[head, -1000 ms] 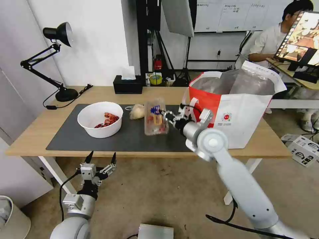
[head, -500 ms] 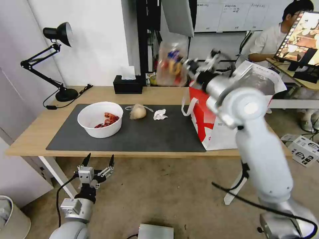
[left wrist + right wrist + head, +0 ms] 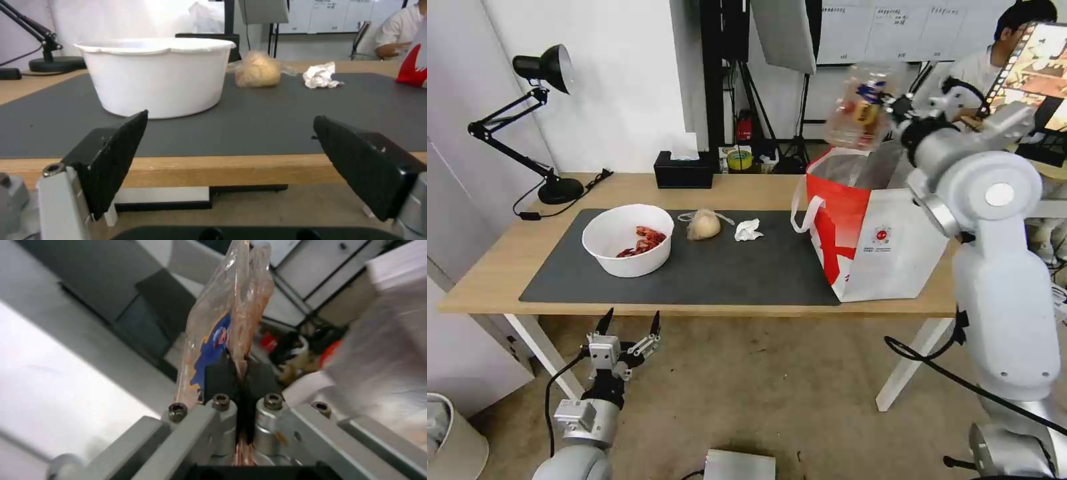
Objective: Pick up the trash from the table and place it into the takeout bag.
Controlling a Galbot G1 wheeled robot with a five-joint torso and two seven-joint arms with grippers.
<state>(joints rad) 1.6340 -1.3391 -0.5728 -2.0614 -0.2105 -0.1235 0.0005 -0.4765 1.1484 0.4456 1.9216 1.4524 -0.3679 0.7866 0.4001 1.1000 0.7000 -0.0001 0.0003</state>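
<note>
My right gripper [image 3: 894, 110] is shut on the edge of the clear hinged plastic tray [image 3: 860, 107], held high over the open top of the takeout bag [image 3: 887, 247]. From the right wrist, the tray [image 3: 227, 323] stands edge-on, pinched in the gripper [image 3: 240, 373]. On the table's [image 3: 507, 267] dark mat [image 3: 727, 273] lie the white bowl [image 3: 627, 240] of red scraps, the small clear bag with a beige lump [image 3: 702, 225] and the crumpled tissue [image 3: 748, 230]. My left gripper [image 3: 627, 327] hangs open just in front of the table's front edge, facing the bowl [image 3: 155, 73], the lump [image 3: 258, 70] and the tissue [image 3: 319, 75].
A black desk lamp [image 3: 547, 120] stands at the table's back left and a black tissue box [image 3: 684, 173] at the back middle. A white bin [image 3: 447, 440] and a grey box [image 3: 739, 465] sit on the floor.
My right gripper has lifted the tray off the mat, swung it up and then rightward, so it now hangs over the bag's opening. The left arm has hardly moved.
</note>
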